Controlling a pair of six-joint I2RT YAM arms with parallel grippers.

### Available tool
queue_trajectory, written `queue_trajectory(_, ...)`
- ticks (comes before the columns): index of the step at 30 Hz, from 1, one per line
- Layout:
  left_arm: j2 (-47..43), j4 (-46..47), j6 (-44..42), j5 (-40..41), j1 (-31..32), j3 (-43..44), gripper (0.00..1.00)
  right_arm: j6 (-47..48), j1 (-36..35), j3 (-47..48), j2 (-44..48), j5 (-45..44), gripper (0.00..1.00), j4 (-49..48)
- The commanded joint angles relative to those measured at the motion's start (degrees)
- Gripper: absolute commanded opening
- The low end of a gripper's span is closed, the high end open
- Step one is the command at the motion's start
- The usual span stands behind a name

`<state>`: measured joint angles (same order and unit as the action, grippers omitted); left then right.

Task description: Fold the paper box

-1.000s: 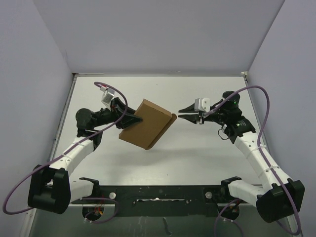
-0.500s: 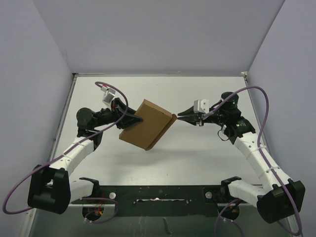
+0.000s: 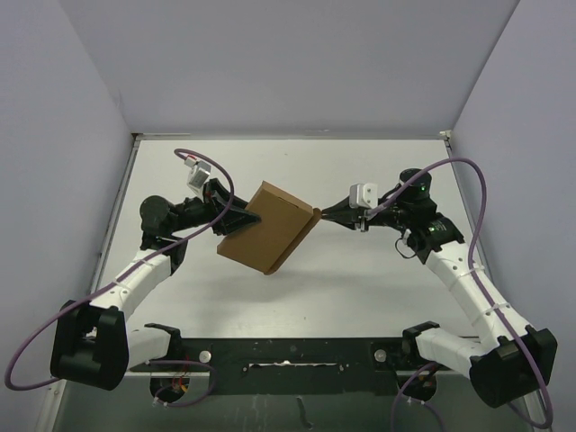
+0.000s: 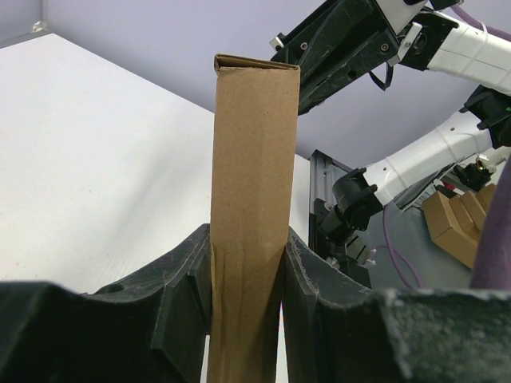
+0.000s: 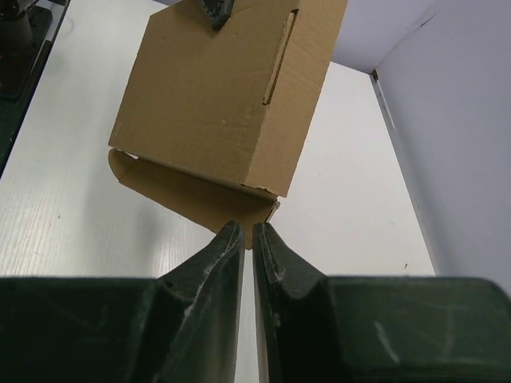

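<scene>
Left gripper [image 4: 247, 247]: pinching the paper box [image 4: 254, 159]. Both black fingers [image 4: 188, 275] press flat against its two broad faces, with the cardboard filling the gap between them.
Left grip, from above: the left gripper [image 3: 245, 216] holds the middle of the box's upper-left edge, with the arm reaching in from the left.
Right gripper [image 5: 247, 231]: drawn almost together, with only a thin slit between the two fingers [image 5: 215, 255].
Right gripper, contact: the tips meet the rounded edge of the flap [image 5: 184, 195]. Whether that edge is nipped between them cannot be told.
Right gripper, from above: the right gripper [image 3: 324, 214] points left at the box's right edge.
Paper box [image 3: 270, 225]: plain brown cardboard, folded into a thin rectangular shape. It is held tilted between the two arms, over the middle of the table.
Box, seen from the right wrist: a narrow slot [image 5: 279, 56] runs along the side edge of the broad face. The flap hangs out below its lower edge.
Table [image 3: 360, 279]: white, with pale walls around it.
Cables [image 3: 477, 207]: purple, looping from each arm.
</scene>
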<state>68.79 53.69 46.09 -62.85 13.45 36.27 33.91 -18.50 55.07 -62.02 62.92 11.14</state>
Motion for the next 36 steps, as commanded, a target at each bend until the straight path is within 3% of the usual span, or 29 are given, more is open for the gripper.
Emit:
queue_trajectory(1, -1.4, 2.3, 0.3, 0.5, 0.1, 2.3, 0.0, -0.6, -1.1, 1.0, 0.6, -2.0, 0.12, -3.4)
queue_trajectory(15, 0.1, 5.6, 3.3, 1.3, 0.1, 1.7, 0.0, 0.8, -2.7, 1.0, 0.2, -6.8, 0.01, -2.2)
queue_trajectory(23, 1.2, 6.6, 4.6, 1.2, 0.1, 1.8, 0.0, 2.0, -4.0, 2.0, 0.1, -10.7, 0.0, -0.5)
queue_trajectory(36, 0.6, -1.1, 0.1, -0.2, 0.3, 2.8, 0.0, 1.2, -4.4, 2.9, -0.2, -12.6, 0.0, 0.0)
